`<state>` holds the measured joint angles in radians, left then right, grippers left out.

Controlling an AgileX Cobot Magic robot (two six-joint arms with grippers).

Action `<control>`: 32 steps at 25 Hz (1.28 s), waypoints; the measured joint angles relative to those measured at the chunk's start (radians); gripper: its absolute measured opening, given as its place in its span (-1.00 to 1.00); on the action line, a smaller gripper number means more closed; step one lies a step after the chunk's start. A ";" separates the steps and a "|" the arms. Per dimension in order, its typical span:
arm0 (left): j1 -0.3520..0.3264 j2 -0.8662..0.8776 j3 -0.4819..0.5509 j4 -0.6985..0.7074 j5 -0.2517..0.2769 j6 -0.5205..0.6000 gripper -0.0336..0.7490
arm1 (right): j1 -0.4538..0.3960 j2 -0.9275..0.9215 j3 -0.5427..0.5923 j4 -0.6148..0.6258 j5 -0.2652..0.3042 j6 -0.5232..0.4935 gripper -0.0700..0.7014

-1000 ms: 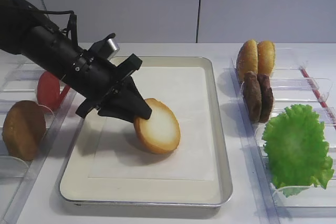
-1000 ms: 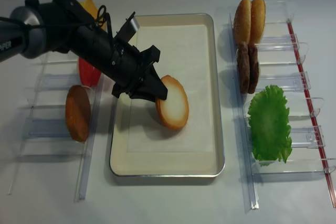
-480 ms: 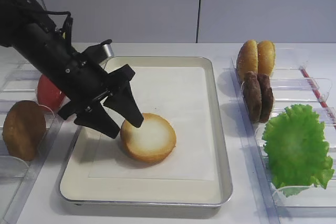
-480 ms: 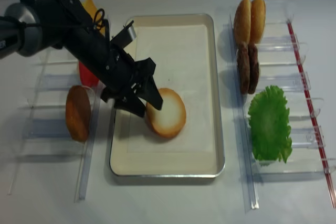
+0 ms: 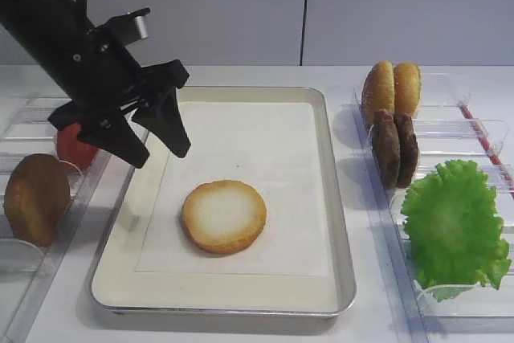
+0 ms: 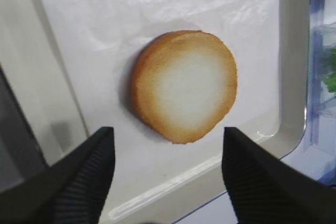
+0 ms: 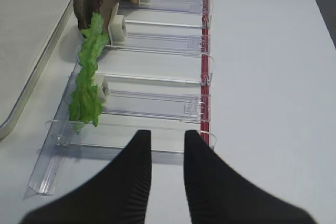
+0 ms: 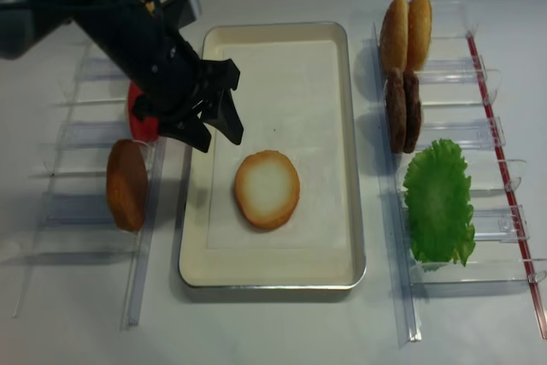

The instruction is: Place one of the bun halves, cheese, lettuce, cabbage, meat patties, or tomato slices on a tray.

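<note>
- The bun half (image 5: 224,216) is seen lying flat on the paper liner of the tray (image 5: 341,279), cream cut face up — touched by nothing.
- The left gripper (image 5: 159,145) is held above the tray's left part; its fingers (image 6: 84,177) are spread wide and grip nothing.
- The right gripper (image 7: 167,153) is seen beside the clear bins near the lettuce (image 7: 87,77) — its fingers narrowly parted, holding nothing.

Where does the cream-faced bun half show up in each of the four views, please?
Exterior high: bun half flat, low left of centre on the paper liner.
Realsense: centre, lower half of the tray.
Left wrist: mid-frame, beyond the open left gripper.
Right wrist: not in it.
Shared landmark: the tray's metal rim.
</note>
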<state>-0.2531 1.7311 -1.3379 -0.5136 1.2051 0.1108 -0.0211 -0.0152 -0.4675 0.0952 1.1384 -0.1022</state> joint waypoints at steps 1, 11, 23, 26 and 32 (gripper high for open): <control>-0.009 -0.018 0.000 0.032 0.002 -0.019 0.14 | 0.000 0.000 0.000 0.000 0.000 0.000 -0.33; -0.060 -0.324 0.079 0.429 0.016 -0.172 0.14 | 0.000 0.000 0.000 0.000 0.000 0.000 -0.33; -0.060 -0.893 0.441 0.556 0.042 -0.211 0.06 | 0.000 0.000 0.000 0.000 0.000 0.000 -0.33; -0.060 -1.025 0.506 0.558 0.047 -0.196 0.06 | 0.000 0.000 0.000 0.000 0.000 0.000 -0.33; -0.060 -1.289 0.629 0.558 0.053 -0.172 0.03 | 0.000 0.000 0.000 0.000 0.000 0.000 -0.33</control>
<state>-0.3126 0.4423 -0.7094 0.0449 1.2578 -0.0611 -0.0211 -0.0152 -0.4675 0.0952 1.1384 -0.1022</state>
